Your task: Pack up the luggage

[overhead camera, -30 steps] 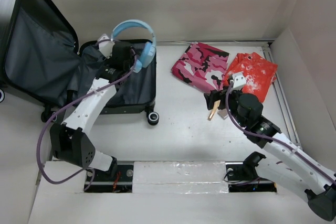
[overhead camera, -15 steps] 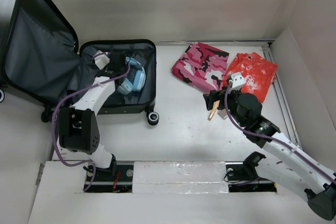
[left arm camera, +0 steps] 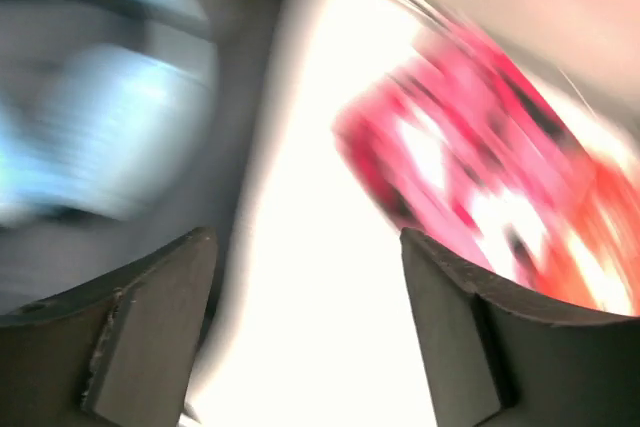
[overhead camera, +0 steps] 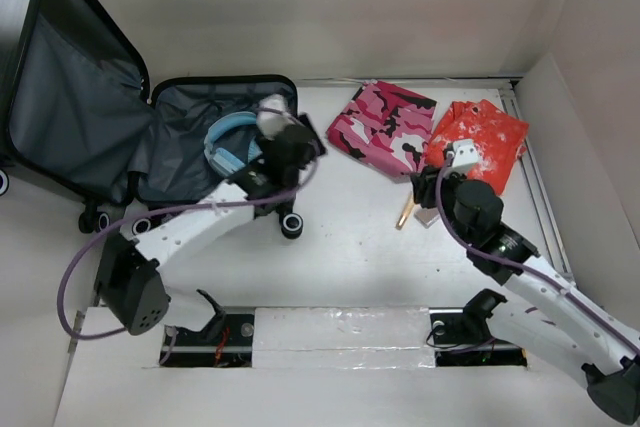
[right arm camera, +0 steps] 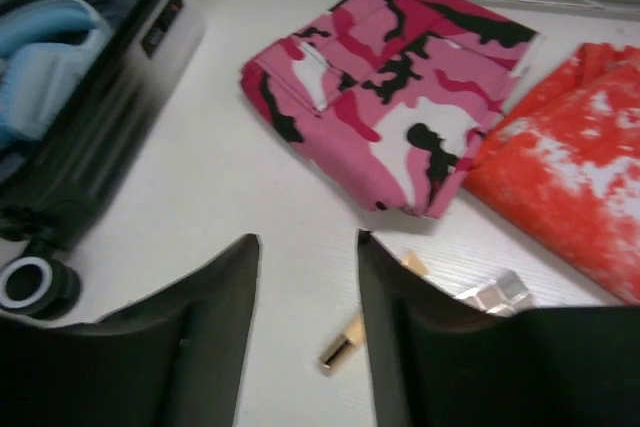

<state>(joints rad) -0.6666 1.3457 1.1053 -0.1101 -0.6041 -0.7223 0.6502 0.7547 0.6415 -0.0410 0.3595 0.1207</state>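
Observation:
The luggage (overhead camera: 170, 122) lies open at the left, its lid leaning back and its grey lining showing. Blue headphones (overhead camera: 232, 147) rest inside its base, apart from both grippers. My left gripper (overhead camera: 308, 143) hovers at the case's right edge, open and empty. The left wrist view is blurred; the headphones (left arm camera: 90, 117) show at its left and a pink camouflage cloth (left arm camera: 480, 147) at its right. My right gripper (overhead camera: 418, 185) hangs open over the table near a small gold tube (right arm camera: 340, 345), nothing between its fingers (right arm camera: 210, 317).
The folded pink camouflage cloth (overhead camera: 385, 127) and an orange cloth (overhead camera: 480, 142) lie at the back right. A small silver object (right arm camera: 495, 292) sits by the gold tube. A caster wheel (overhead camera: 291, 225) sticks out at the case's front. White walls enclose the table.
My left gripper let the headphones go into the luggage base and swung right to the case's edge. The right gripper's jaws have narrowed.

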